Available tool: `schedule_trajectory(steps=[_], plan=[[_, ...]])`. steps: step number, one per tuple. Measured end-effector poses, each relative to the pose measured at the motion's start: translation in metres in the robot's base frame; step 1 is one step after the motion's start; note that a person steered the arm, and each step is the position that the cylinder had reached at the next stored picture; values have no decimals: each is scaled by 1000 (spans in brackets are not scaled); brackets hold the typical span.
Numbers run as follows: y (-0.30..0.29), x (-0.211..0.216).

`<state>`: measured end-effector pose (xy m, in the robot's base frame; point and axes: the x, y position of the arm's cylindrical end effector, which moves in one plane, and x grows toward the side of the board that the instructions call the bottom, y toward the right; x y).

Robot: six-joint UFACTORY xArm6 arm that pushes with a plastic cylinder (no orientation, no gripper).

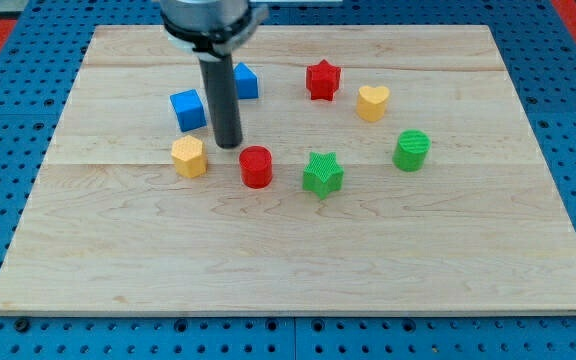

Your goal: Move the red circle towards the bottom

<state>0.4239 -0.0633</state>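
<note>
Nearest the camera: bare bench [298,270], then the red circle [256,166], mid-board, between yellow hexagon [189,157] and green star [322,173]. My tip [228,145] sits just above-left of it, close, a little apart, not touching. No fingers on this rig, just a rod, nothing held. Circle looks like a small ribbed red cylinder, upright. I'd judge it light, rigid, slides easily, may roll off sideways if hit off-centre. Contact should be on its top side, dead centre, push straight down.

Bright, even light; soft shadows.
</note>
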Motion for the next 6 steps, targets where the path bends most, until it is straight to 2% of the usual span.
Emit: schedule_trajectory(steps=[1,2,3,5,6], plan=[[48,9],[79,-8],[64,17],[96,38],[87,54]])
